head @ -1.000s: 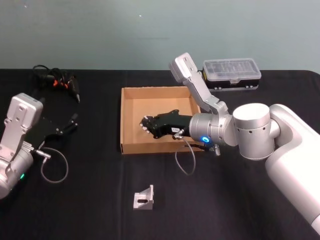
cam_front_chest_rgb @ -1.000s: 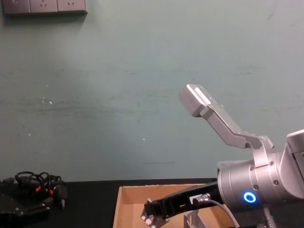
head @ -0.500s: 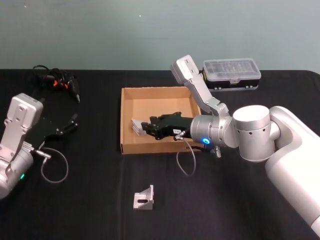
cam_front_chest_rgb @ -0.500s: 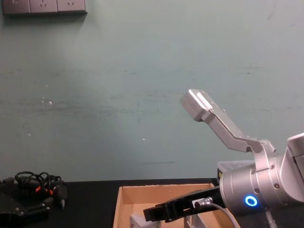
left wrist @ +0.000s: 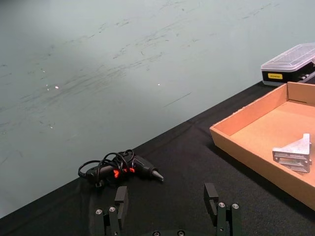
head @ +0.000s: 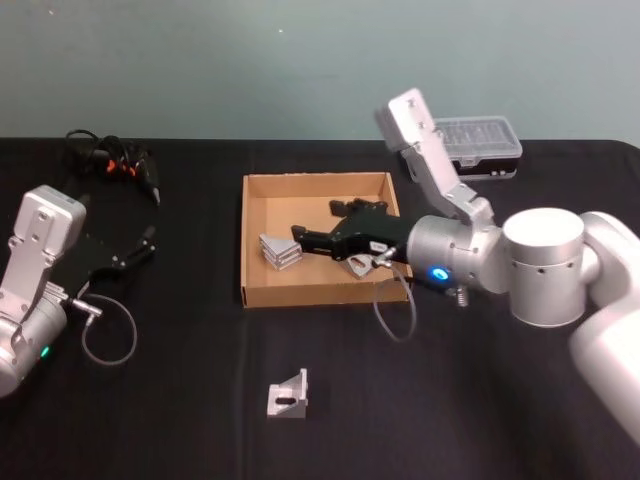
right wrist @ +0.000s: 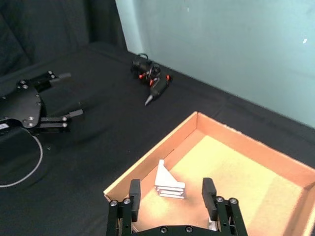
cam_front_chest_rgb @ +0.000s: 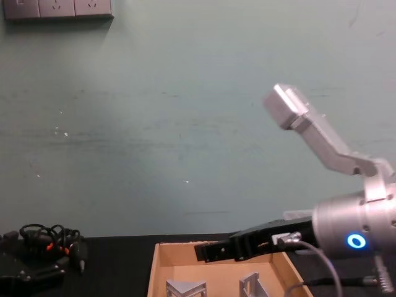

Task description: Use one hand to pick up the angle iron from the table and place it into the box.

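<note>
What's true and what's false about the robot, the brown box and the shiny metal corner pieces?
1. An angle iron lies inside the box. True.
2. The right gripper is squeezing an angle iron. False: its fingers are open and hold nothing, and it hangs over the box.
3. A loose angle iron lies on the table, on the near side of the box. True.
4. The left gripper is reaching into the box. False: it sits off to the box's left, over the table, with its fingers open.
5. The plastic case sits inside the box. False: it stands on the table behind the box.
</note>
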`<action>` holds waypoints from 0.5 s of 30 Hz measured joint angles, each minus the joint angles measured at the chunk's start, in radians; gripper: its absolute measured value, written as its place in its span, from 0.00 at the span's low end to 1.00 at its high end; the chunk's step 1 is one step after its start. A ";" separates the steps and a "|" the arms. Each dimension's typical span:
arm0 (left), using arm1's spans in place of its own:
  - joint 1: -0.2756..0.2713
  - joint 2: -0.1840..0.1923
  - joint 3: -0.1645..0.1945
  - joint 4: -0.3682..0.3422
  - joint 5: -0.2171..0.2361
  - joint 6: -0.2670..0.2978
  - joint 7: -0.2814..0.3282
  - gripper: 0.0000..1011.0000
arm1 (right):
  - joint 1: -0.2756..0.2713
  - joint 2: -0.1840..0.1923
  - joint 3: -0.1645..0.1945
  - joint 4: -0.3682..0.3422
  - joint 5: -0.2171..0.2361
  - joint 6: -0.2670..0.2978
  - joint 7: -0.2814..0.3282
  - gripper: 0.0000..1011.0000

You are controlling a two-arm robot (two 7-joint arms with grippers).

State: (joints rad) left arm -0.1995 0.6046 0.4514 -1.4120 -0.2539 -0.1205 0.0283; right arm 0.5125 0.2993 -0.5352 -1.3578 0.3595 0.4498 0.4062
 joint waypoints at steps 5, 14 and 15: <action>0.000 0.000 0.000 0.000 0.000 0.000 0.000 1.00 | -0.048 0.059 0.014 -0.091 -0.011 -0.055 0.002 0.91; 0.000 0.000 0.000 0.000 0.000 0.000 0.000 1.00 | -0.154 0.191 0.051 -0.243 0.017 -0.146 0.084 0.99; 0.000 0.000 0.000 0.000 0.000 0.000 0.000 1.00 | -0.160 0.200 0.052 -0.251 0.019 -0.148 0.089 0.99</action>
State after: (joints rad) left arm -0.1995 0.6047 0.4514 -1.4120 -0.2539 -0.1205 0.0283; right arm 0.3525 0.4989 -0.4832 -1.6088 0.3785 0.3016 0.4951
